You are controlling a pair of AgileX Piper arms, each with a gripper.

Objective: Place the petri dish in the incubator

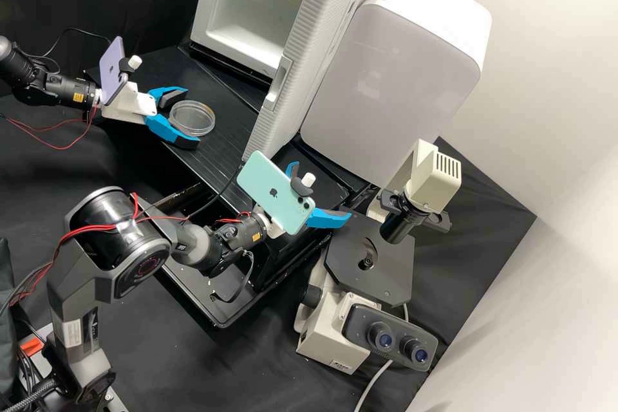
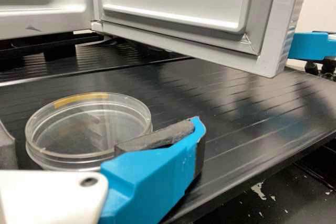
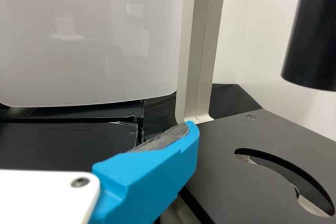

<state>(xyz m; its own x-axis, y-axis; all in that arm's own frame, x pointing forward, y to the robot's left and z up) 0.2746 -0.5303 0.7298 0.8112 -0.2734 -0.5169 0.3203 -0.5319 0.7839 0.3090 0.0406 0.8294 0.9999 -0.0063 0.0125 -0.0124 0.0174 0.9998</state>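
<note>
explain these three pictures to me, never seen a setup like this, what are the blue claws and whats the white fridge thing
These are two robot arms at a lab bench. The wide picture comes from a fixed camera above; the other two come from a camera on each arm's wrist, so its own blue fingers show at the bottom. The left gripper is open around a clear dish, which rests on a black ribbed tray. Behind it stands a white box with its door open: the incubator. The right gripper is open and empty, beside a microscope. Nothing is held yet.
</note>
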